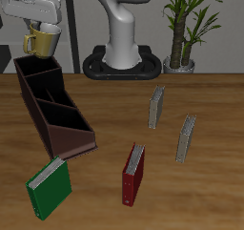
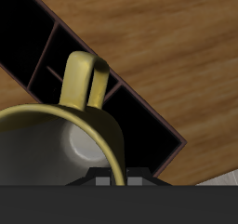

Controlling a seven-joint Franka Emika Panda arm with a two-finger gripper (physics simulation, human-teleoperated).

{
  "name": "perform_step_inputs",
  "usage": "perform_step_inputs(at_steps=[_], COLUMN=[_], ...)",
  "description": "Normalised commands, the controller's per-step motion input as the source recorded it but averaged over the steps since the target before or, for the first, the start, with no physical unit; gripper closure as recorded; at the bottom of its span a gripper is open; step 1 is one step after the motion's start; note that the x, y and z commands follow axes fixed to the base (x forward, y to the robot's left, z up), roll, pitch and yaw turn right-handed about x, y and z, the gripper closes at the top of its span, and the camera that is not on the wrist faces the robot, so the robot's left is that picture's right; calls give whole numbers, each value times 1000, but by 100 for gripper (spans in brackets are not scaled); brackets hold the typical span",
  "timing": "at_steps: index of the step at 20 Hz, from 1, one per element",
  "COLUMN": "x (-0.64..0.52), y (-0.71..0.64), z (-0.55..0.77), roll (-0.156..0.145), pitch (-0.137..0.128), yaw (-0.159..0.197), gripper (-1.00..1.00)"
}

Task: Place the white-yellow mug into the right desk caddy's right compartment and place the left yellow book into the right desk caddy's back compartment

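Gripper hangs above the back end of the right desk caddy, near the worktop's back edge, fingers pinching the white-yellow mug by its rim; mug is off the table, upright, handle pointing out over the caddy. From the wrist cam the mug fills the lower left of the frame w/ dark caddy sections right below the handle.

Step in hand, as I read it: lower mug into the right compartment. Can't tell for sure from these views which end section that is, so check before descending. Compartment looks only a bit wider than the mug, so centre the body over the opening, not the handle, & keep the handle running along the free direction so it doesn't catch a divider or the sloping wall. Go straight down, slow, keep mug level, release only once the base sits on the floor.

Left yellow book stands upright nr the worktop's middle, well apart from caddy, untouched. The other yellow book stands just behind it.
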Motion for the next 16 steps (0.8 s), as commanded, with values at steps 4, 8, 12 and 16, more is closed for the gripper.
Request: perform_step_inputs(at_steps=[4, 8, 12, 16], x=[-71, -60, -17, 9], y=[-309, -113, -10, -33], z=[-12, 53, -129, -181], roll=[-45, -5, 59, 102], pitch=[6, -23, 51, 47], yaw=[47, 24, 57, 113], gripper=[100, 100, 100, 100])
